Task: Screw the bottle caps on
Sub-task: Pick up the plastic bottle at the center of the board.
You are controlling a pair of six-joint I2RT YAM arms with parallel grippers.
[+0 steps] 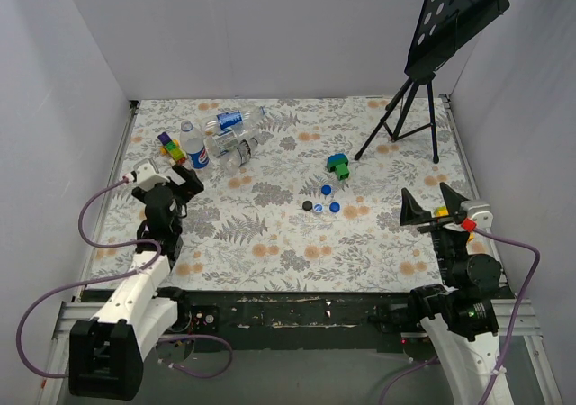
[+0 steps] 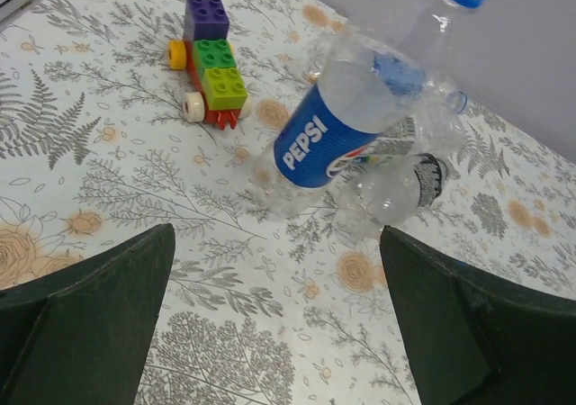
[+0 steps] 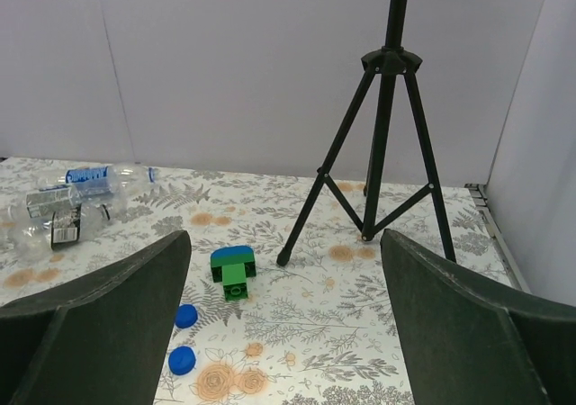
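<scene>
We find the bottles (image 1: 236, 144) near the far left corner of the table (image 1: 270, 234), a block car (image 1: 170, 145) left of them; the caps (image 1: 334, 207) lie mid-table, a toy block (image 1: 338, 164) behind them.

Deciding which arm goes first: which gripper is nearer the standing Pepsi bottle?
Left. The left gripper is open just on the near side of the Pepsi bottle. The right gripper is open far across the table, beyond the caps.

Tablecloth (image 1: 270, 243) is printed w/ grey ferns + orange flowers on white. Bottles (image 1: 238, 120) are clear, labels blue w/ white. Caps (image 1: 326, 189) are mostly blue; one black (image 1: 308, 205), one paler (image 1: 318, 210). Block (image 1: 338, 164) is coloured green, blue top. Far-left toy blocks (image 1: 169, 144) are purple/green/lime/red/yellow. Stand (image 1: 409, 108) is black.
</scene>
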